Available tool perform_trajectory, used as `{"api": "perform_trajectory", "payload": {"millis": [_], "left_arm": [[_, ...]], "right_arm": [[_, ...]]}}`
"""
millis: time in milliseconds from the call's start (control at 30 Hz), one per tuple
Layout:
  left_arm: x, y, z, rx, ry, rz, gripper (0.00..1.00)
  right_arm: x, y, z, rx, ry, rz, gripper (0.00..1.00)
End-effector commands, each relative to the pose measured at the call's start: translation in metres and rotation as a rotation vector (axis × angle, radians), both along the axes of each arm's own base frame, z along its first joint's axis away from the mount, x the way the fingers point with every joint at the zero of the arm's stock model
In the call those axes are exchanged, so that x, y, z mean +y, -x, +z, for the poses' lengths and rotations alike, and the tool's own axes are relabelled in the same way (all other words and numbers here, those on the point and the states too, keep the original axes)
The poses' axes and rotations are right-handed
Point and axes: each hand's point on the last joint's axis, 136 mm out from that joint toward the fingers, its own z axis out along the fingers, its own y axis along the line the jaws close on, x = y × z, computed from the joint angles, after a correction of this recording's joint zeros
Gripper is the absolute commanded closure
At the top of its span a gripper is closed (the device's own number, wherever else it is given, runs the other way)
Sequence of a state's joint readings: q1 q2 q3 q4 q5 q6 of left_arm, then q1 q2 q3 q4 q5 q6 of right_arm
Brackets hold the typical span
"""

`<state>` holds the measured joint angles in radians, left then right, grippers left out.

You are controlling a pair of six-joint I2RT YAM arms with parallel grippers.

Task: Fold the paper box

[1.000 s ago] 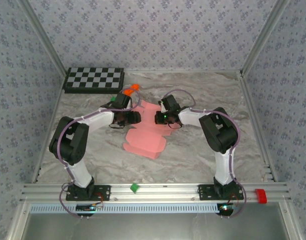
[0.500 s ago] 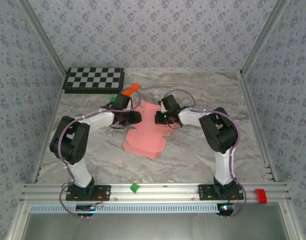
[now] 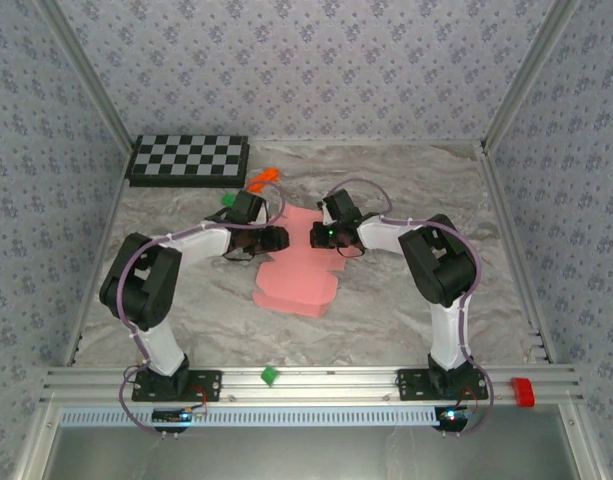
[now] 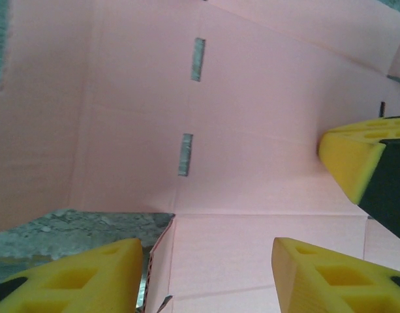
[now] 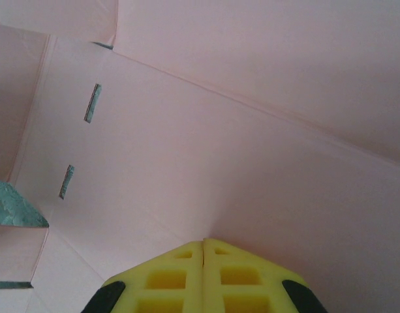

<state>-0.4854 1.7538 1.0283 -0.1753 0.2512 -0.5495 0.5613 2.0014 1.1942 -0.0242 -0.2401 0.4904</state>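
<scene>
Item 1. The paper box (image 3: 294,272): pink card, not yet a box, lay opened out flat on the marbled table (image 3: 416,190) at mid-table, between my two wrists. One flap reached away toward the far side. From my left wrist the paper box (image 4: 265,117) showed crease lines and two narrow slots (image 4: 185,154) cut in a row. From my right wrist the paper box (image 5: 265,150) showed the same pair of slots (image 5: 92,102) and a long fold running across the panel.

Item 2. My left gripper (image 3: 277,238): sat at the sheet's left edge. In its own camera my left gripper (image 4: 206,277) had its yellow fingers (image 4: 82,277) spread apart, one above bare table, the other above pink card, with nothing pinched between them.

Item 3. My right gripper (image 3: 318,237): sat over the sheet's far part, facing the left one. In its own camera my right gripper (image 5: 204,248) had its pads pressed together and held nothing. I could not tell whether the tips touched the card.

Item 4. Surroundings: a checkerboard (image 3: 189,158) at the far left corner, a small orange block (image 3: 266,177) and a small green block (image 3: 228,199) just beyond my left wrist, and another green block (image 3: 269,376) on the near rail.
</scene>
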Motion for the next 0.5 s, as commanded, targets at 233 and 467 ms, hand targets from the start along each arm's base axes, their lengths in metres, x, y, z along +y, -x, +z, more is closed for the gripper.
{"api": "perform_trajectory", "payload": {"millis": [233,467], "left_arm": [[-0.025,0.007,0.013,-0.033,0.011,-0.088,0.43],[-0.030,0.011,0.003,-0.013,-0.018,-0.102,0.42]], "right_arm": [[-0.018,0.022,-0.045,0.130,0.105,-0.034,0.99],[-0.019,0.022,-0.046,0.135,0.109,-0.043,0.99]]}}
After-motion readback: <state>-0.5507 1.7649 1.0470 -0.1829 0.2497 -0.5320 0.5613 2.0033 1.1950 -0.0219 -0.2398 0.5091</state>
